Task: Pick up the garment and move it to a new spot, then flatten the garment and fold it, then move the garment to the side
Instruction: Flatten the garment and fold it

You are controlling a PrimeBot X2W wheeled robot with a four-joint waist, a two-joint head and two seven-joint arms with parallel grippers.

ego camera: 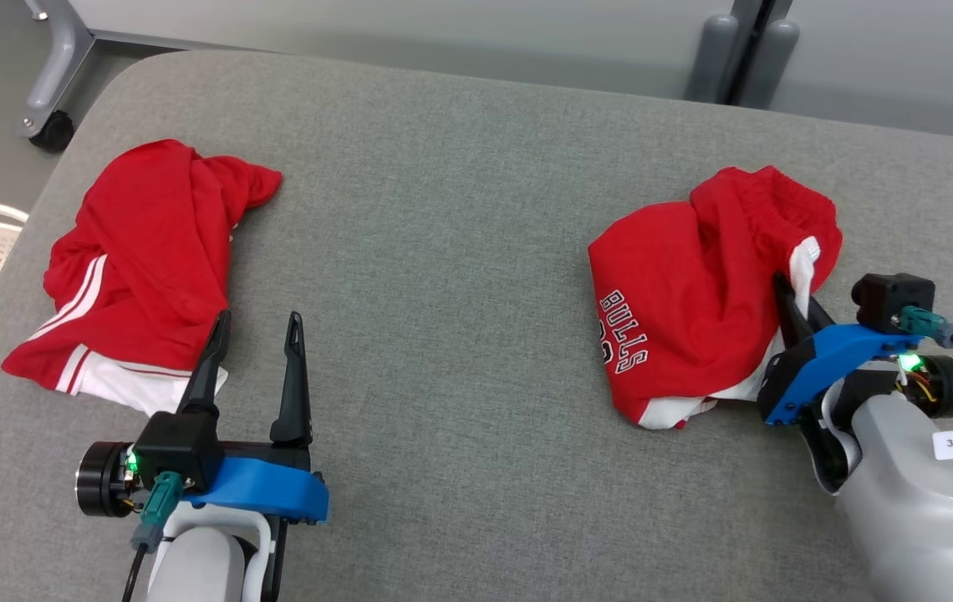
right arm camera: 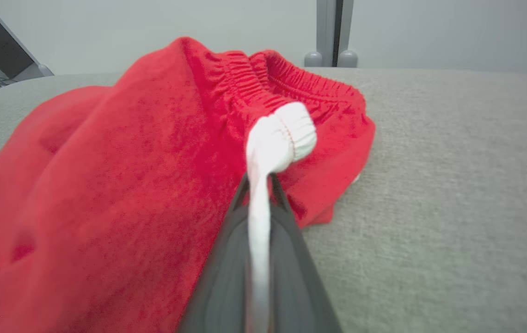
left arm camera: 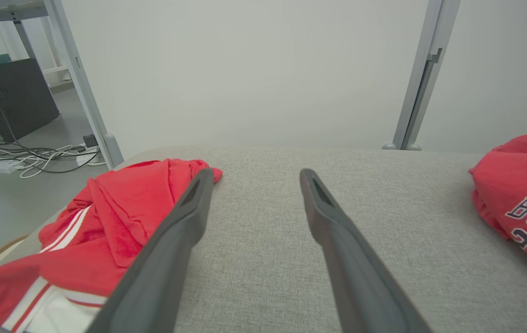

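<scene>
My right claw (ego camera: 787,293) is closed on the white band (right arm camera: 286,134) at the waist of the red shorts (ego camera: 685,293); the right wrist view shows that band pinched flat between both fingers, its elastic end bulging just past the tips. The shorts lie crumpled at the right side of the grey padded table (ego camera: 460,251), lettering uppermost, the heap resting on the surface. My left claw (ego camera: 259,318) stands wide open and empty, well above bare table just beside a second red garment (ego camera: 142,251) at the left (one finger overlaps its white hem in the head view; contact I cannot confirm). Assessment of the shorts: light, soft, limp knit; no stiffness to keep a shape, so they will hang and trail from a single pinch; not fragile; the fabric looks napped rather than slick, so slip seems unlikely. The gathered waistband is the soundest hold, being thick and elastic; for flattening I judge a second grip further along it necessary, lest the heap twist.
</scene>
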